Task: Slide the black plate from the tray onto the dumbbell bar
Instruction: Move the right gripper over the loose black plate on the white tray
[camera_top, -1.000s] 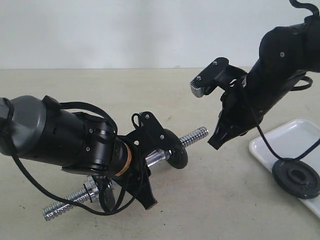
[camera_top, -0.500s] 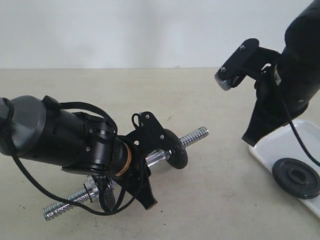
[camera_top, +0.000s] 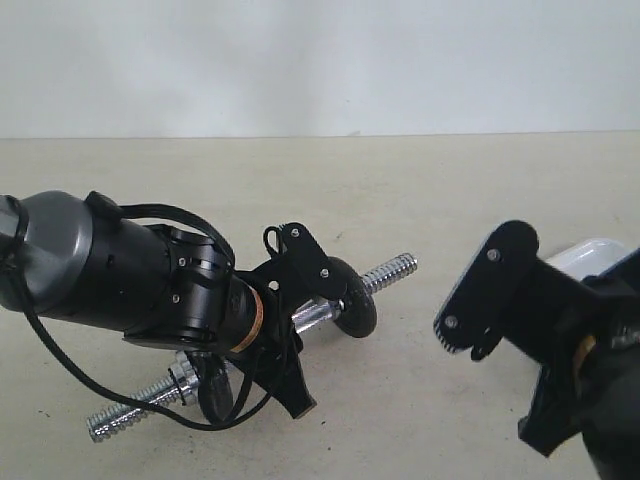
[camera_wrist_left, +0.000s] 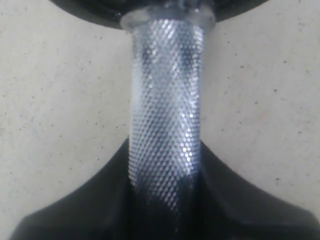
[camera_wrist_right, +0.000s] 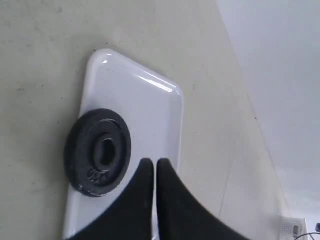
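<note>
Left gripper clasping dumbbell bar, right gripper pinched closed, black plate on tray (cropped)

The dumbbell bar is seen as bright chromed metal, finely knurled at the grip and threaded at the ends. The black plate is shown as dull, grainy cast metal. The tray is finished in smooth glossy white, the table in matt speckled beige.

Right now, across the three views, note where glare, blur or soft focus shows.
Left wrist view: bright glints on the knurled dumbbell bar, the left gripper holding it soft. Right wrist view: glare streak along the tray rim, right gripper blurred. Exterior view: even light, faint shadows.
</note>
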